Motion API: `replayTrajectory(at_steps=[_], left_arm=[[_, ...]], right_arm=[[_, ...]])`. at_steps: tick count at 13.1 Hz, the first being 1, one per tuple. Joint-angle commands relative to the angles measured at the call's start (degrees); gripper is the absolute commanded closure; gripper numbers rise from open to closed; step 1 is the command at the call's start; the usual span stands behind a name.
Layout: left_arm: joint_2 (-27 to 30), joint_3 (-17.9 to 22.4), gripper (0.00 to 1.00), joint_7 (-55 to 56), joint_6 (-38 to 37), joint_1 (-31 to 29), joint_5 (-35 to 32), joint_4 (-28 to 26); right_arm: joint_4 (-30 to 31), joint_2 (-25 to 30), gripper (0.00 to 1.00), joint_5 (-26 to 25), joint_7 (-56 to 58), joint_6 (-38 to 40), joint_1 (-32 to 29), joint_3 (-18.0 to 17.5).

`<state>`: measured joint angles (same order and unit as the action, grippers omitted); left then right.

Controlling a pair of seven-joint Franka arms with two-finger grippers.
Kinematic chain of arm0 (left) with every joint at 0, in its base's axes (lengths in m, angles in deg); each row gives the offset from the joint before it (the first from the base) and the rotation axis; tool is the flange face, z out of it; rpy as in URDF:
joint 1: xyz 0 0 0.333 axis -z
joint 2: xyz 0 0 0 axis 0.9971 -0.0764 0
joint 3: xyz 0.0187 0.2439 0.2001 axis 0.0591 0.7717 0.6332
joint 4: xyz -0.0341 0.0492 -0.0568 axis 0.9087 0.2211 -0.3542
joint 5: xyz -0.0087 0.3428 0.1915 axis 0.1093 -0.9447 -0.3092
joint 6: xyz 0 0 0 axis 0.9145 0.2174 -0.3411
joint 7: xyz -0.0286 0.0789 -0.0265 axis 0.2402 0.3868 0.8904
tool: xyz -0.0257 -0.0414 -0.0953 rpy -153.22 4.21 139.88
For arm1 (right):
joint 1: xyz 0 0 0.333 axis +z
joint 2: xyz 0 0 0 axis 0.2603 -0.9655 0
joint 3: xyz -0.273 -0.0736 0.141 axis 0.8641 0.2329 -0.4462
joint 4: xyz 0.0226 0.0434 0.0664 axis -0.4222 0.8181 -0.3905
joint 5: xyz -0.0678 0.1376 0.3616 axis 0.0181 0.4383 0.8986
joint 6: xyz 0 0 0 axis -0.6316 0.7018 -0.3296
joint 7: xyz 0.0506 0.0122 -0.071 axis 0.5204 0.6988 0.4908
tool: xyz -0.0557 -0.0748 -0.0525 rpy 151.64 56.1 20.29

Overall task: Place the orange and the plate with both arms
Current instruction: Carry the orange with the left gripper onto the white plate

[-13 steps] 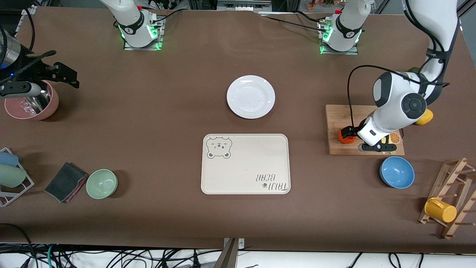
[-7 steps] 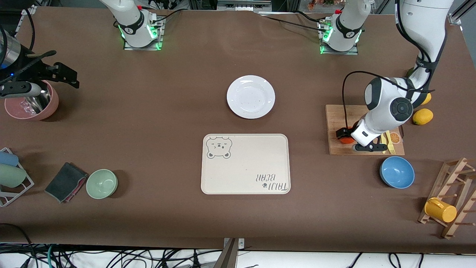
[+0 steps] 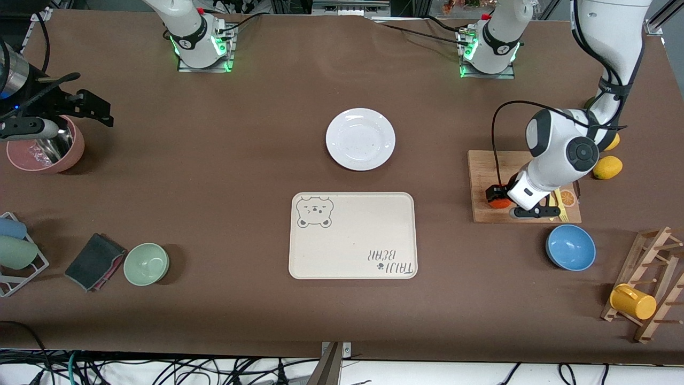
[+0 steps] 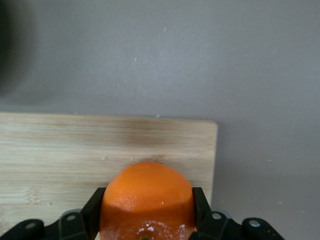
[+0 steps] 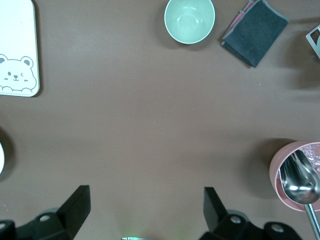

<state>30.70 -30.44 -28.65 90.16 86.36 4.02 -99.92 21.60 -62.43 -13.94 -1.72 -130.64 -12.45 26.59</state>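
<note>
The orange (image 3: 498, 203) sits on a wooden cutting board (image 3: 481, 171) toward the left arm's end of the table. My left gripper (image 3: 502, 199) is down on it, and in the left wrist view the black fingers (image 4: 94, 207) press both sides of the orange (image 4: 147, 192). The white plate (image 3: 360, 139) lies mid-table, farther from the camera than the cream bear tray (image 3: 352, 235). My right gripper (image 3: 88, 104) waits open and empty, up above the table near the pink bowl (image 3: 45, 149); the right wrist view shows it (image 5: 145, 197) over bare table.
Two lemons (image 3: 608, 167) lie beside the board. A blue bowl (image 3: 570, 247) stands nearer the camera than the board. A wooden rack with a yellow mug (image 3: 633, 301) is at that end. A green bowl (image 3: 146, 263) and dark cloth (image 3: 95, 262) lie toward the right arm's end.
My left arm has come down and shifted a little over the board, and its gripper now covers most of the orange. The right arm has not moved.
</note>
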Motion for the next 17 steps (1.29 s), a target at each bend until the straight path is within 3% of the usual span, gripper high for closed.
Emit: replayTrajectory(at_steps=[1,4,9,17], left_arm=[[4.01,0.12,0.92,0.07,-1.72,3.38,3.82,-0.44],[5.69,-1.62,0.92,7.16,-3.21,9.26,8.91,-0.61],[3.85,-3.66,0.92,24.74,-2.43,23.93,9.19,-0.17],[-0.88,-4.98,0.86,41.72,0.21,37.04,11.12,1.92]], right_arm=[[-1.72,-0.72,0.0,0.01,0.63,1.14,0.0,0.17],[-1.72,-0.72,0.0,0.01,0.63,1.14,-0.09,0.17],[-1.72,-0.72,0.0,0.01,0.63,1.14,-0.26,0.17],[-1.64,-0.81,0.0,0.09,0.71,1.22,-0.53,0.78]])
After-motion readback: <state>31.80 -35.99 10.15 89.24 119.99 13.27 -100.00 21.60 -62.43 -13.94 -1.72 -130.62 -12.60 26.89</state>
